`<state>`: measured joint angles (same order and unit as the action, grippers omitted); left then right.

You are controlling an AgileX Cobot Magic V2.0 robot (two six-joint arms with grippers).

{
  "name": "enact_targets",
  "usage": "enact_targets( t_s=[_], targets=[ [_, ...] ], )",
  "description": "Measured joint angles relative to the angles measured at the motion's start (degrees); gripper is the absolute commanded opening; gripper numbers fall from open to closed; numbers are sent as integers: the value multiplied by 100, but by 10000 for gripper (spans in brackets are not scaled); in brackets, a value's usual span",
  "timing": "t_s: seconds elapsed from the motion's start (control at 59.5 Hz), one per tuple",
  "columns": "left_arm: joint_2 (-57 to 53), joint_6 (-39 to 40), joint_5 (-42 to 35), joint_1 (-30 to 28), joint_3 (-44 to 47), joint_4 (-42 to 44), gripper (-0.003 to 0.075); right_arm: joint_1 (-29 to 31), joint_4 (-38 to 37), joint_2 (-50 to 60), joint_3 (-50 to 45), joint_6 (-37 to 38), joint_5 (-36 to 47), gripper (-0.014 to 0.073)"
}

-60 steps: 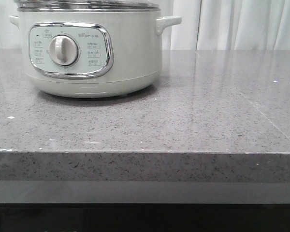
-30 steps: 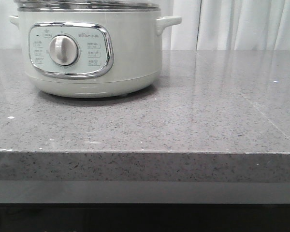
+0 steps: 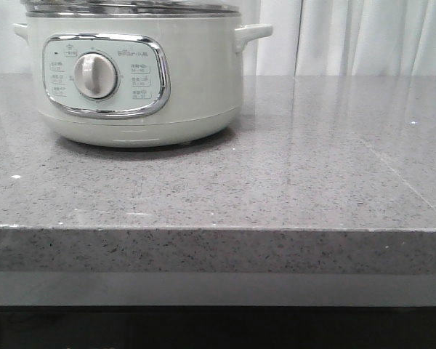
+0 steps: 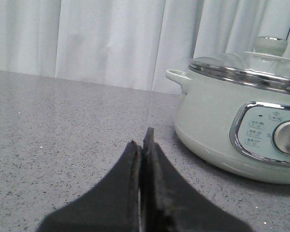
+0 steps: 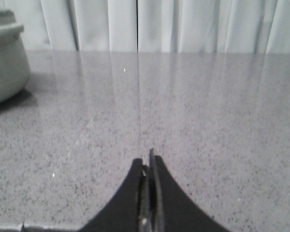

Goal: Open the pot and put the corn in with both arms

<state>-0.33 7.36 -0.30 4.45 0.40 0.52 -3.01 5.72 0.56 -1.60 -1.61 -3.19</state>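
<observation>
Both grippers were pinched fully closed with nothing between the fingers. The left gripper [image 4: 141, 145] sat low over the grey speckled countertop [image 4: 63, 125], its two dark fingers pressed together, and it wasn't touching anything. The right gripper [image 5: 148, 166] was the same deal, fingers clamped flat against each other, just above the counter with open stone ahead of it.

The pot [image 3: 134, 80] stood on the counter toward the far left, control panel [image 3: 105, 75] facing the camera with the round dial [image 3: 95, 75] in the middle. In the left wrist view it was just off to the right of the fingers, well apart from them, and the glass lid [image 4: 246, 65] with its steel rim was on, knob [image 4: 271, 46] sticking up on top. One side handle [image 3: 252, 34] poked out on the left. White curtains [image 3: 363, 36] hung behind the counter.

Couldn't spot the corn in any of the views.
</observation>
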Motion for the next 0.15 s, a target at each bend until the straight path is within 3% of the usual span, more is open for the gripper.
enact_targets(
  t_s=[0.151],
  targets=[
    [0, 0, 0, 0, 0, 0, -20, 0, 0, 0, 0, 0, 104, -119]
  ],
)
